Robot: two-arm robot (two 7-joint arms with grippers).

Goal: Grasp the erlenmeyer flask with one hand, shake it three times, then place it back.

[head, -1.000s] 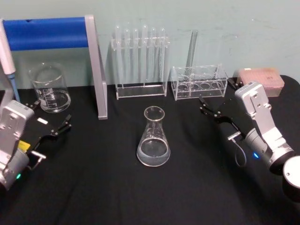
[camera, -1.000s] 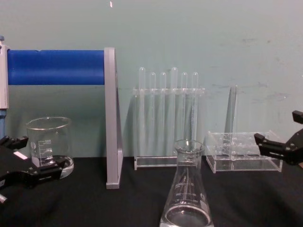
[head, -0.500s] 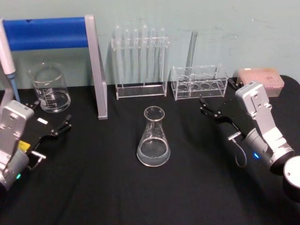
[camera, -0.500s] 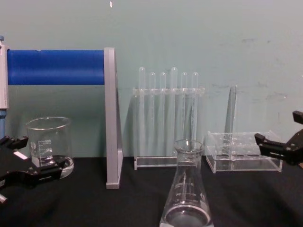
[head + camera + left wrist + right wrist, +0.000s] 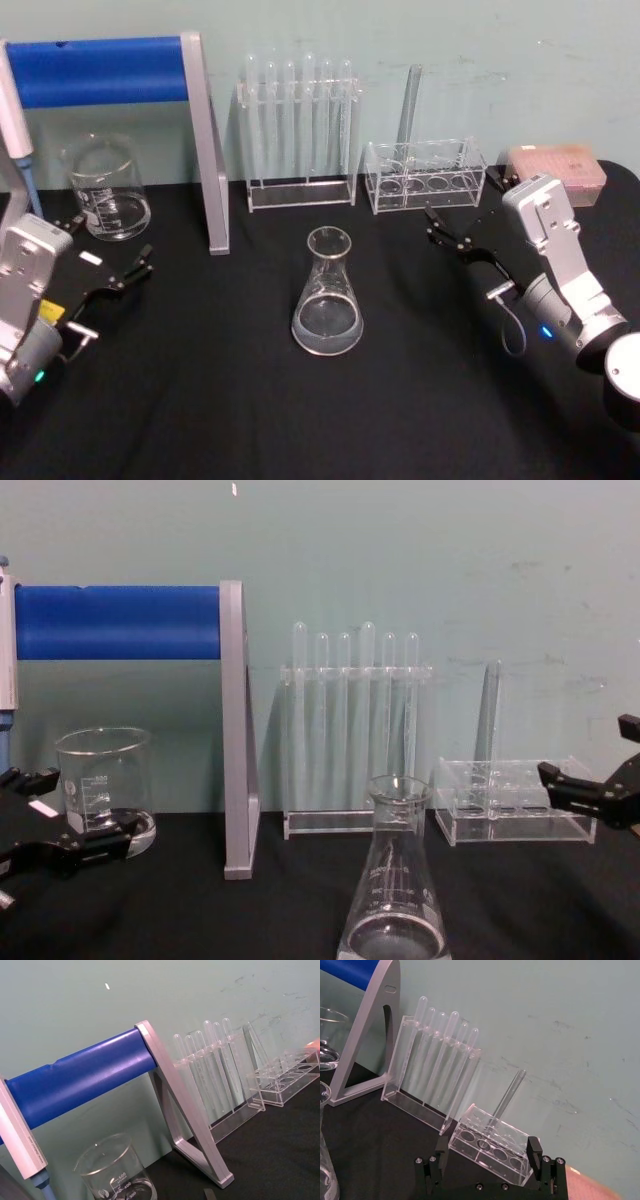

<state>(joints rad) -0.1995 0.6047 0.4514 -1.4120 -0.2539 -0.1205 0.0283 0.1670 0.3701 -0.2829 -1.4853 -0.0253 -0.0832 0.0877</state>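
The erlenmeyer flask (image 5: 327, 295) stands upright mid-table, ungrasped. The left gripper (image 5: 108, 262) and right gripper (image 5: 462, 222) flank it well apart, fingers spread. The grasp is not yet begun; next, one gripper must reach in and close around the narrow neck.

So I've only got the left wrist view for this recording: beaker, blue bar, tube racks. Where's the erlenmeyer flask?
Observer: The erlenmeyer flask stands upright mid-table, in front of the racks.
Operator: Is either gripper on it?
Observer: No. The right gripper hangs open off to the flask's right, near the low rack.
Operator: And the left one?
Observer: The left gripper is open at the table's left side, just in front of the beaker, apart from the flask.
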